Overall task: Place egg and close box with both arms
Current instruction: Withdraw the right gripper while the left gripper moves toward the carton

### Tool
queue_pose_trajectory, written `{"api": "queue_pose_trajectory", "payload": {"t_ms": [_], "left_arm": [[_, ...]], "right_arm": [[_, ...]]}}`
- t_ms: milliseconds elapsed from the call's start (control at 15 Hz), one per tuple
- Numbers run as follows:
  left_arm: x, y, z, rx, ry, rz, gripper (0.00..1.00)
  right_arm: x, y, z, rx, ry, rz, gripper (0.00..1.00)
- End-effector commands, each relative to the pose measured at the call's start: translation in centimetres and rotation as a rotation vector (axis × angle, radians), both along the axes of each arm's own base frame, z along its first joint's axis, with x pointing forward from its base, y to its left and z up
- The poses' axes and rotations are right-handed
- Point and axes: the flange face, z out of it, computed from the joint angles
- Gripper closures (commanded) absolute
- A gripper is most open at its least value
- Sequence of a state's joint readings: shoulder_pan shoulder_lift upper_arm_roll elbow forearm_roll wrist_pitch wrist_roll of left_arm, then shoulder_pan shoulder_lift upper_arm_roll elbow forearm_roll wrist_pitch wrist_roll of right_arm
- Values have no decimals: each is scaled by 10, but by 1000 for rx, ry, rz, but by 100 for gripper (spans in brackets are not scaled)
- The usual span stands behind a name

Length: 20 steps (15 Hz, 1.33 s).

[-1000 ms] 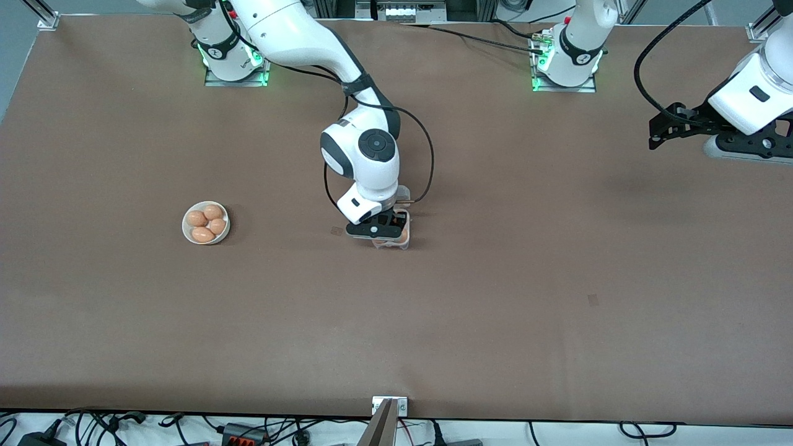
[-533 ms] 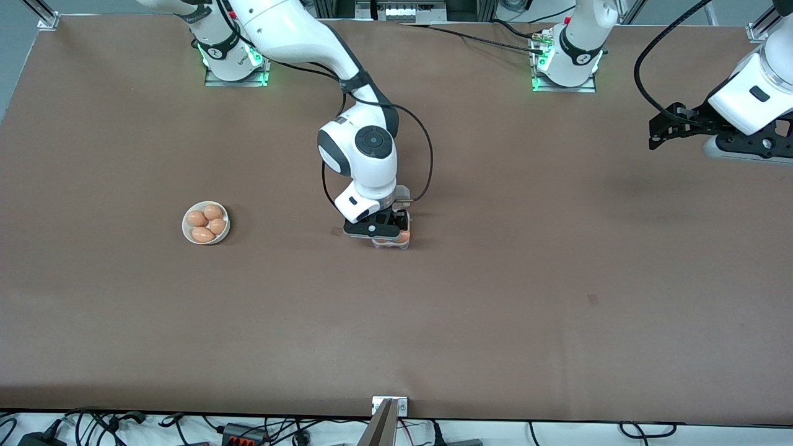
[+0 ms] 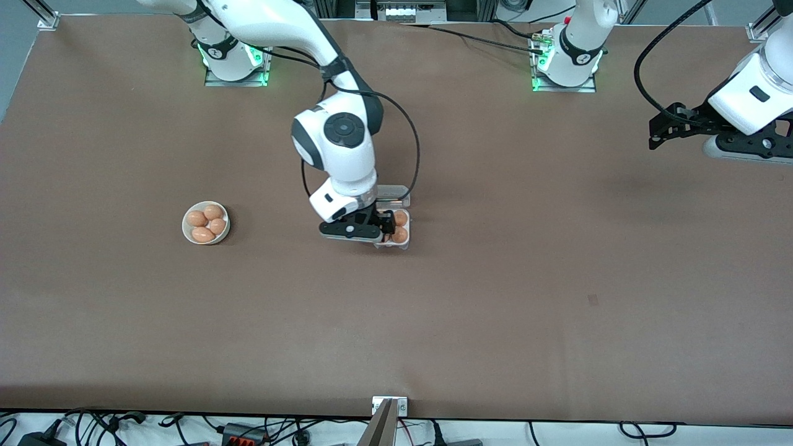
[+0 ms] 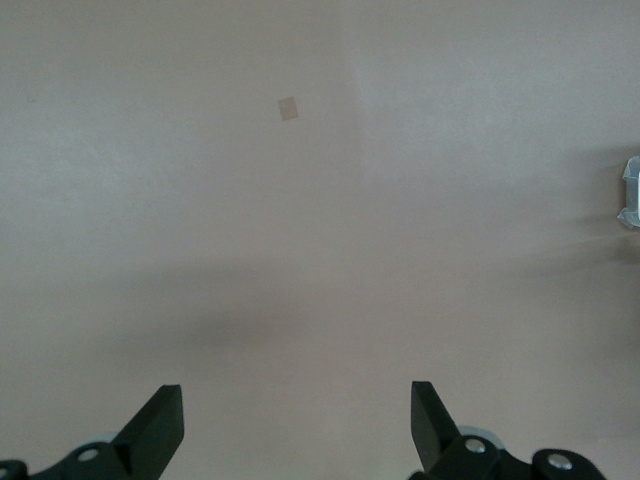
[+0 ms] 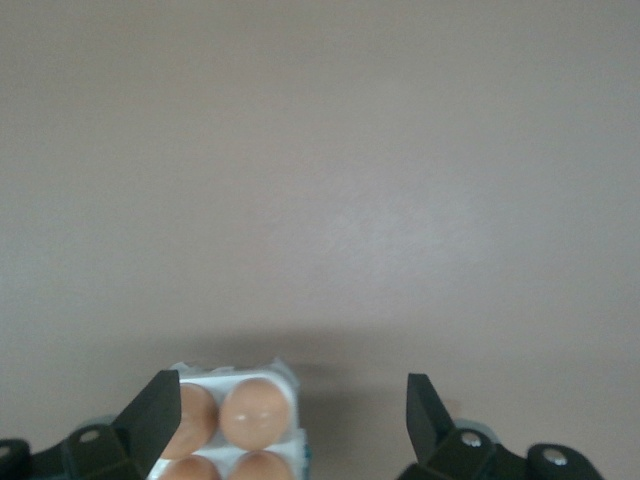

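The clear box (image 3: 396, 230) sits mid-table with its lid (image 3: 391, 192) open on the side farther from the front camera. Orange-brown eggs (image 3: 400, 218) lie in its cells; two show in the front view. The right wrist view shows eggs (image 5: 257, 412) in every cell it catches of the box (image 5: 285, 378). My right gripper (image 3: 372, 226) is open and empty, well above the box's edge toward the right arm's end; it also shows in the right wrist view (image 5: 290, 412). My left gripper (image 3: 655, 133) waits open over bare table at the left arm's end (image 4: 297, 420).
A round white bowl (image 3: 205, 223) with several eggs stands toward the right arm's end of the table. A metal bracket (image 3: 389, 406) sits at the table edge nearest the front camera. A small tape mark (image 4: 288, 108) lies on the table under the left wrist.
My right arm has swung off the box toward the right arm's end, uncovering two eggs in it. The left arm has not moved.
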<state>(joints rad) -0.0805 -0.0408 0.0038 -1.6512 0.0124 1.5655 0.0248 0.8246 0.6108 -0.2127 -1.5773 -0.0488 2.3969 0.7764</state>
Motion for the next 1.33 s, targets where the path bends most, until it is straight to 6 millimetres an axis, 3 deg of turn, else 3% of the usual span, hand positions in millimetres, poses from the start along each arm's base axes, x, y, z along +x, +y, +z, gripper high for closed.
{"api": "queue_pose_trajectory", "payload": {"t_ms": [0, 333, 467, 533, 667, 733, 800, 867, 933, 1133, 1267], "left_arm": [[-1, 3, 4, 9, 2, 0, 0], [5, 13, -5, 13, 20, 23, 0], [11, 17, -18, 15, 43, 24, 0], [12, 17, -20, 17, 46, 17, 0], [23, 17, -44, 22, 89, 18, 0], [26, 18, -42, 20, 86, 19, 22], [24, 16, -40, 23, 117, 10, 57], [23, 14, -40, 24, 158, -4, 82], [26, 12, -41, 25, 175, -7, 95], [28, 13, -43, 14, 179, -6, 99], [27, 9, -44, 12, 185, -6, 99]], "right_arm": [[5, -67, 55, 10, 16, 25, 0], [27, -216, 168, -32, 104, -17, 0], [27, -284, 209, -36, 113, -17, 0], [26, -327, 228, -35, 117, -39, 0], [15, -391, 262, -23, 105, -89, 0], [8, -418, 279, -19, 99, -111, 0], [4, -438, 295, -19, 108, -138, 0], [0, -454, 313, -17, 119, -167, 0], [-1, -463, 330, -17, 121, -184, 0], [-9, -470, 359, -27, 139, -204, 0], [-10, -465, 357, -27, 180, -198, 0]]}}
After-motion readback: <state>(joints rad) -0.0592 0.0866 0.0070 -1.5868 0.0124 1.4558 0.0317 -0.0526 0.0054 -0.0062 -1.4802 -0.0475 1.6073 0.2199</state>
